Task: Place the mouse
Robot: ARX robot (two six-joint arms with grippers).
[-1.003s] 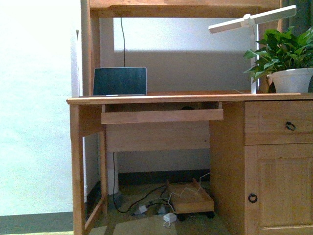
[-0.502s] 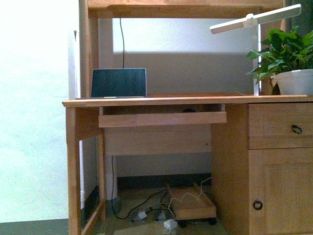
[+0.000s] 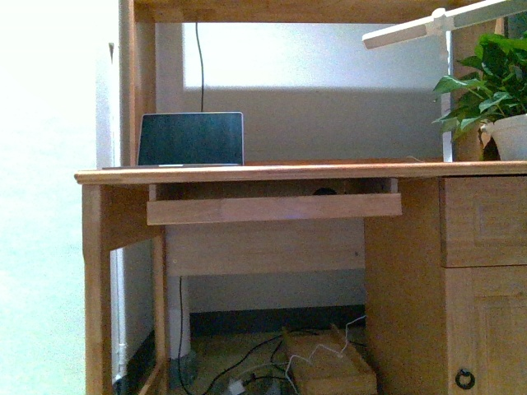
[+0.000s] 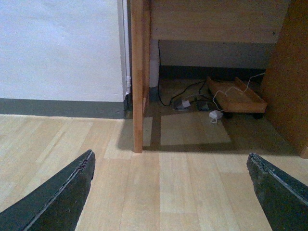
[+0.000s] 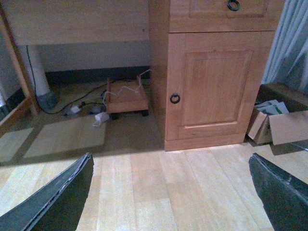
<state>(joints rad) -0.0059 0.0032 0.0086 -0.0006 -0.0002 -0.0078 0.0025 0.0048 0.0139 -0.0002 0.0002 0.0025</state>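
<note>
Light wooden worktop [image 3: 329,172] fills more of front view than second ago, its edges pushed outward: robot base closing in. Small dark grey domed mouse [image 3: 324,192] lies just under worktop's front edge, on pull-out wooden tray [image 3: 272,209]; only its top shows. Left hand [image 4: 169,159] and right hand [image 5: 171,159] low, below worktop level, over plank floor; fingers spread wide, nothing held. Judgement: approach phase, mouse not yet reached; arms must rise toward worktop.

Our left gripper [image 4: 169,156] tilts forward and down, jaws spread wide with nothing between them. Our right gripper [image 5: 171,157] sits likewise, jaws wide apart and empty.
</note>
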